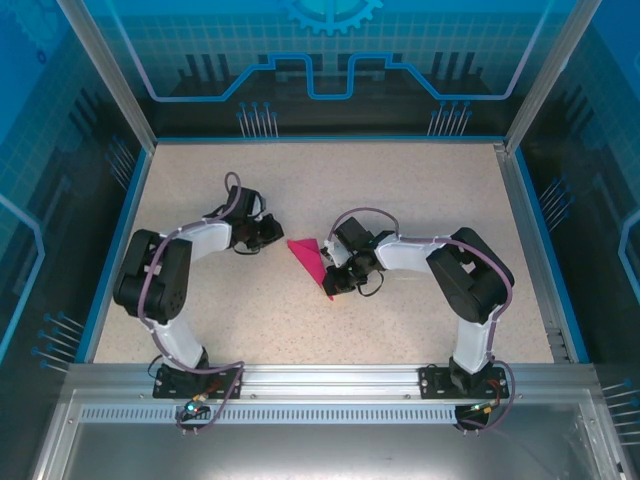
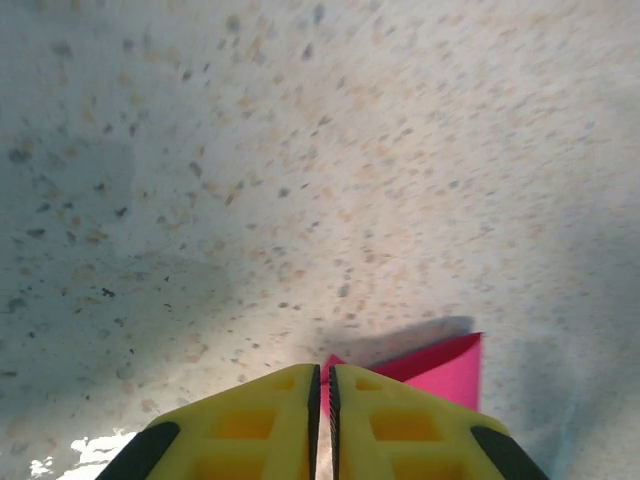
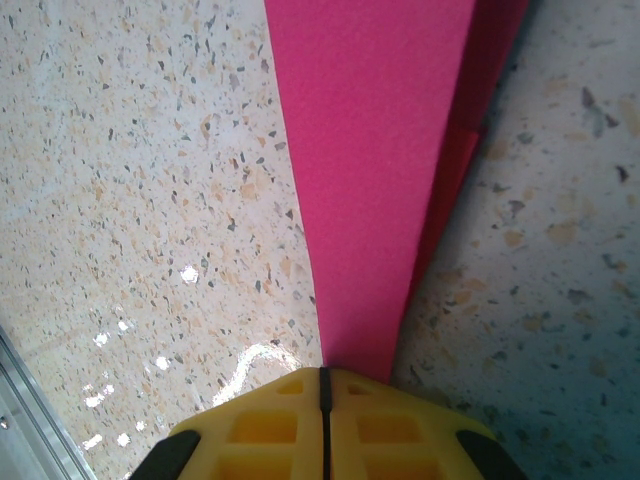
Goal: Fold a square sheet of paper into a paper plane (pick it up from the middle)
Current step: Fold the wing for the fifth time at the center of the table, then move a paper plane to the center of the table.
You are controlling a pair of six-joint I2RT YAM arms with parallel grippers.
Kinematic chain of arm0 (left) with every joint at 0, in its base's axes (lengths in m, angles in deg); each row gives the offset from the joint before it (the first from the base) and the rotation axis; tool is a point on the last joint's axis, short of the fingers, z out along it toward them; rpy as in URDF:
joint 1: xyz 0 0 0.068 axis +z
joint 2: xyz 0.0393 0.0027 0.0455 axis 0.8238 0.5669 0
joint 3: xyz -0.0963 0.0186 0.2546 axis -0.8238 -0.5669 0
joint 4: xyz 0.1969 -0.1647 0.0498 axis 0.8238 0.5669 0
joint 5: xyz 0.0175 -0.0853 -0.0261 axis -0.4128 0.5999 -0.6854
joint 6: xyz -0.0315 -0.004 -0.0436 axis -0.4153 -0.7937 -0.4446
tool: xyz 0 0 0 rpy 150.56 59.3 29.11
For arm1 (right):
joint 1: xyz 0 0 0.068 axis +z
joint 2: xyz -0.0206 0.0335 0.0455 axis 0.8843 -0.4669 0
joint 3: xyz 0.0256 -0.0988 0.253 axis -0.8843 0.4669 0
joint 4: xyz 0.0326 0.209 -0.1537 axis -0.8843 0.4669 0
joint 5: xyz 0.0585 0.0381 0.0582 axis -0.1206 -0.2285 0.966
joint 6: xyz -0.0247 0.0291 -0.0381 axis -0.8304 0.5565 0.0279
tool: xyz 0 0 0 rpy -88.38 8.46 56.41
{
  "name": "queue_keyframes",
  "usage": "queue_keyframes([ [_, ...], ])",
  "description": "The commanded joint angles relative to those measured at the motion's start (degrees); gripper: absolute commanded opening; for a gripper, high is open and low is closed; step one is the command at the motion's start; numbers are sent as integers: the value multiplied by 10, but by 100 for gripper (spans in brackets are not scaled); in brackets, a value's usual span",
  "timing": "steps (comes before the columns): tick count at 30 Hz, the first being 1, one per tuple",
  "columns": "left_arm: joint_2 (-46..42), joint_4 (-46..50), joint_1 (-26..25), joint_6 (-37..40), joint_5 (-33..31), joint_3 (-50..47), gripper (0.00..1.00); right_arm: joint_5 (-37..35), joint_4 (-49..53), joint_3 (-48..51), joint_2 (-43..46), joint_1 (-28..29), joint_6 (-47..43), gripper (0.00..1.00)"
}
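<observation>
The left gripper sits left of centre in the overhead view. Its yellow fingers are slightly open. A corner of the pink paper lies just short of their tips, untouched. It is probably there to steady that end while a crease is made.

The paper lies flat on the speckled table in the middle of the frame. It is already folded into a narrow wedge running from upper left to lower right, so the plane looks partly made.

The right gripper, just right of centre, is clamped on the wedge's narrow lower end. In its wrist view the paper rises straight out from between the closed fingers and widens toward the top. That grip likely holds the layers together.
</observation>
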Motion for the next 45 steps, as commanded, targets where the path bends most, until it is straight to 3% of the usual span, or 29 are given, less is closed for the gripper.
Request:
queue_keyframes([
  [1,-46,7,6,8,-18,-21,17,-37,64,29,-28,7,0,7],
  [6,-91,-14,-7,-19,12,-62,19,-28,51,31,-19,7,2,7],
  [10,-129,-7,-45,-40,-12,-87,23,24,8,27,14,3,11,11],
  [13,-158,5,-63,-79,-48,-105,30,49,-35,12,69,-2,30,20],
  [15,-176,14,-68,-98,-59,-113,36,49,-60,6,107,-7,39,31],
  [20,-208,77,-90,-102,-109,-102,47,-63,-54,19,194,-33,31,57],
  [25,-202,141,-121,-91,-156,-67,59,-174,-44,53,274,-77,11,72],
  [28,-183,171,-152,-104,-193,-40,67,-222,-52,81,310,-102,10,78],
  [32,-132,235,-207,-138,-262,21,75,-230,-85,141,346,-145,36,81],
  [40,25,377,-296,-153,-359,207,74,-270,-105,207,379,-195,83,94],
  [45,101,431,-317,-147,-390,274,65,-270,-103,214,376,-203,93,94],
])
